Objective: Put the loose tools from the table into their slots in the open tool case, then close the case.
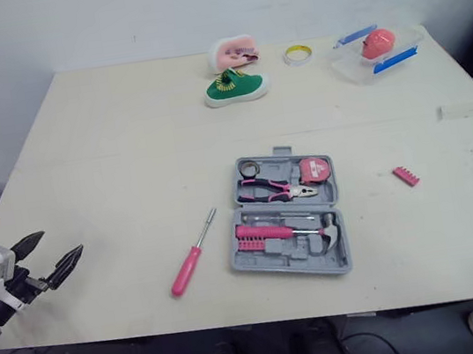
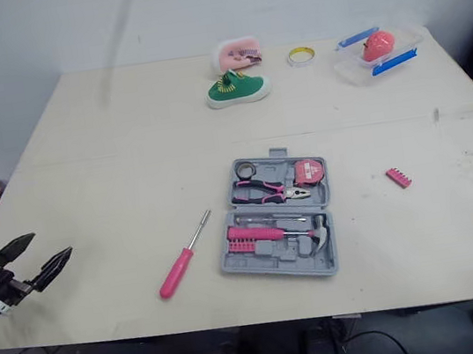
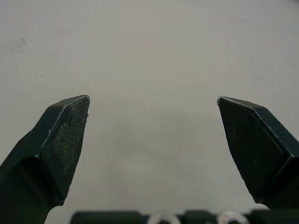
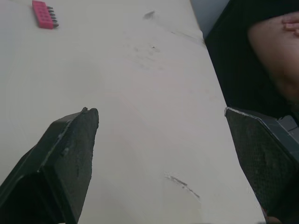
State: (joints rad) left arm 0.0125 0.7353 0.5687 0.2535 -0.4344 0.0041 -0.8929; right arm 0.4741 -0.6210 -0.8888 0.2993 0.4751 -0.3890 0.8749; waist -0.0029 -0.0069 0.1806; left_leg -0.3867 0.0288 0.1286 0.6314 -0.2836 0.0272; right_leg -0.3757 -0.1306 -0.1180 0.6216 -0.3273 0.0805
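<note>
Left pincer hovers at the near left edge of the matte cream table, its black textured fingers spread wide with nothing between them. Well off to its right lies the pink-handled screwdriver with a slim metal shaft, just beside the open grey moulded plastic tool case at mid-table. Nested inside are pink-gripped pliers and a pink-handled hammer. Right of the case, apart from it, sits the small ridged pink bit strip. Right pincer gapes wide too, empty, over bare table and well apart from that strip.
</note>
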